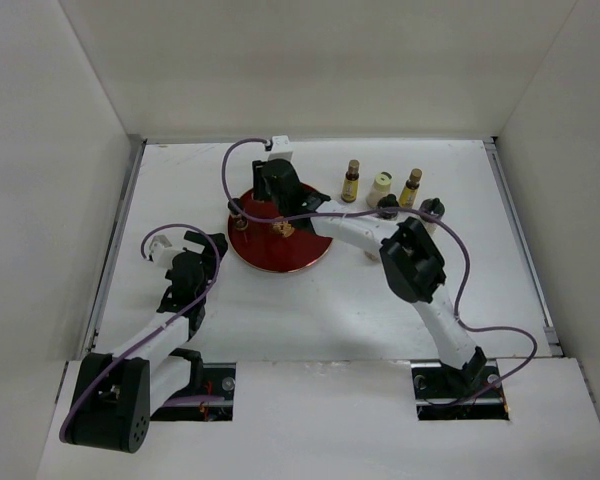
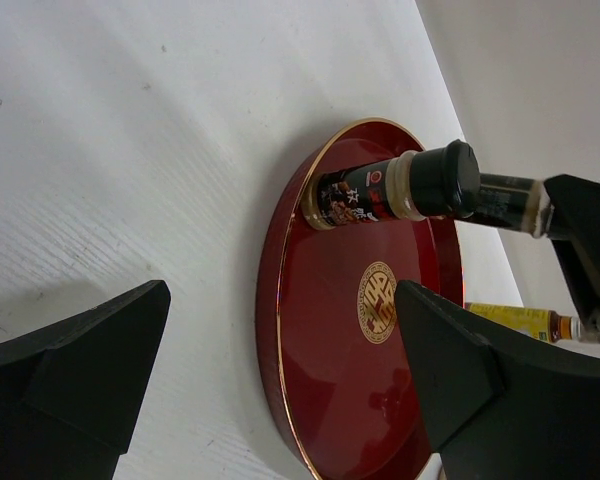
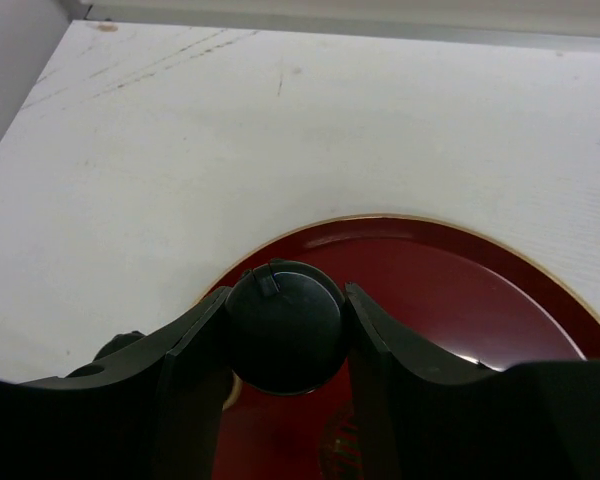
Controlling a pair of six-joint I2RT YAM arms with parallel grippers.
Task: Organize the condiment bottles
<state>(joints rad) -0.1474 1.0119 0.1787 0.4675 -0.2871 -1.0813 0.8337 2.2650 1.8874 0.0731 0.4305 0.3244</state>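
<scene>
My right gripper (image 1: 270,190) (image 3: 285,295) is shut on the black cap of a dark bottle (image 3: 285,330) at the far edge of the round red tray (image 1: 300,255) (image 3: 460,300). I cannot tell if the bottle's base touches the tray. Another dark, black-capped bottle (image 1: 238,214) (image 2: 380,192) stands on the tray's left rim. My left gripper (image 1: 208,245) (image 2: 280,295) is open and empty, left of the tray (image 2: 320,400). To the right of the tray stand two amber gold-capped bottles (image 1: 351,181) (image 1: 411,187), a cream bottle (image 1: 380,187) and two dark black-capped ones (image 1: 388,207) (image 1: 432,210). No pink cap shows.
White walls close in the table on the left, back and right. My right arm (image 1: 410,260) stretches across the table in front of the row of bottles. A purple cable (image 1: 230,165) loops above the tray's far side.
</scene>
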